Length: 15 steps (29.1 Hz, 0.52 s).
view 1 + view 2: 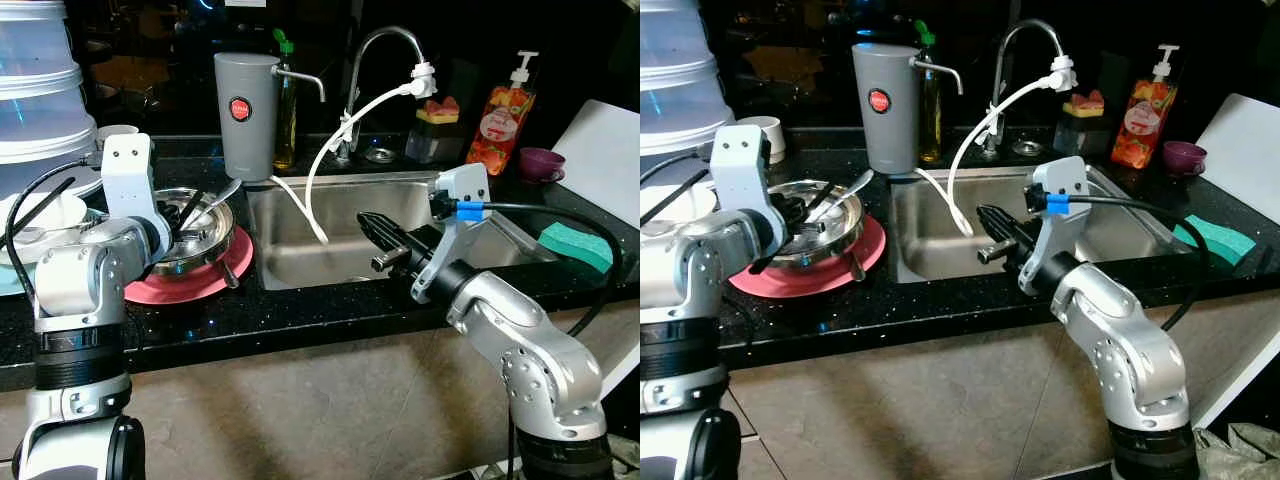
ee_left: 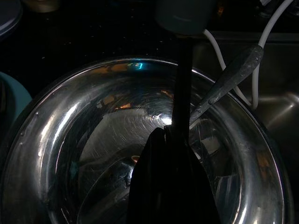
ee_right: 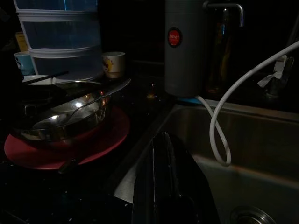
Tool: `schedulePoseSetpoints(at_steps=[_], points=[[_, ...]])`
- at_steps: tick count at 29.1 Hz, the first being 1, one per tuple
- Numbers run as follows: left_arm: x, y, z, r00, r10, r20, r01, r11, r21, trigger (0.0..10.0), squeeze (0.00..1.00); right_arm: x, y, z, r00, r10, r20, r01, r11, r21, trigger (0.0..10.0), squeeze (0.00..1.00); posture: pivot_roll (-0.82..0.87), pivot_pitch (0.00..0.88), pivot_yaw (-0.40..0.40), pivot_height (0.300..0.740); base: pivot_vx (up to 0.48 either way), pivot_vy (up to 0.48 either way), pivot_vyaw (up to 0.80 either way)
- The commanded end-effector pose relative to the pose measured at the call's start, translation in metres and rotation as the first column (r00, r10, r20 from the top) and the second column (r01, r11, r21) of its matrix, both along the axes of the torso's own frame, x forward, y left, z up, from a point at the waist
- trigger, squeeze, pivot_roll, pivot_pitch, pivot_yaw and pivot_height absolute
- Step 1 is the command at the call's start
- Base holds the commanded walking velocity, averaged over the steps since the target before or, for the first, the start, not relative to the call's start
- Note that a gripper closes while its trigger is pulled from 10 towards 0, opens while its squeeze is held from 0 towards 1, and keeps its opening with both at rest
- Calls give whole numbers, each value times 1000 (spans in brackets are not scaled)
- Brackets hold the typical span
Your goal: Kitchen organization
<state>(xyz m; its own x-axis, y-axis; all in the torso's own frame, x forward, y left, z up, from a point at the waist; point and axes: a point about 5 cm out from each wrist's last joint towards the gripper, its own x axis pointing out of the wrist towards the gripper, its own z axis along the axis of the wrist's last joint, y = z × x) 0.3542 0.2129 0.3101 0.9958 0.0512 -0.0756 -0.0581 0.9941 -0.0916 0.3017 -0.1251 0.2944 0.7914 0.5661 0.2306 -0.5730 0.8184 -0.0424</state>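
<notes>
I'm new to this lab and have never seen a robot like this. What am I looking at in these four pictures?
It is a humanoid robot at a kitchen counter. The two bright pictures come from cameras in its head, looking down at its own silver arms. The two dark ones come from cameras on its wrists, looking along the black fingers. The left gripper reaches into a steel bowl that sits on a red plate; a spoon lies in the bowl. The right gripper hovers at the sink, shut and holding nothing. Behind stand a grey water dispenser, a tap with a white hose, and a soap bottle.
</notes>
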Motion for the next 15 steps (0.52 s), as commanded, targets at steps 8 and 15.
schedulePoseSetpoints(at_steps=[8, 15], points=[[0, 6, -1, 996, 51, 71, -53, 998, 31, 0, 0, -3, -1, 1, 1000, 6, 4, -6, 1000, 6, 10000, 0, 45, 103, -45, 740, 0, 0, 0], [-7, -5, 30, 964, 5, 268, -31, 995, 96, 10000, 0, -3, -1, 0, 1000, 0, 2, 0, 1000, 9, 10000, 0, 44, 100, -50, 740, 0, 0, 0]])
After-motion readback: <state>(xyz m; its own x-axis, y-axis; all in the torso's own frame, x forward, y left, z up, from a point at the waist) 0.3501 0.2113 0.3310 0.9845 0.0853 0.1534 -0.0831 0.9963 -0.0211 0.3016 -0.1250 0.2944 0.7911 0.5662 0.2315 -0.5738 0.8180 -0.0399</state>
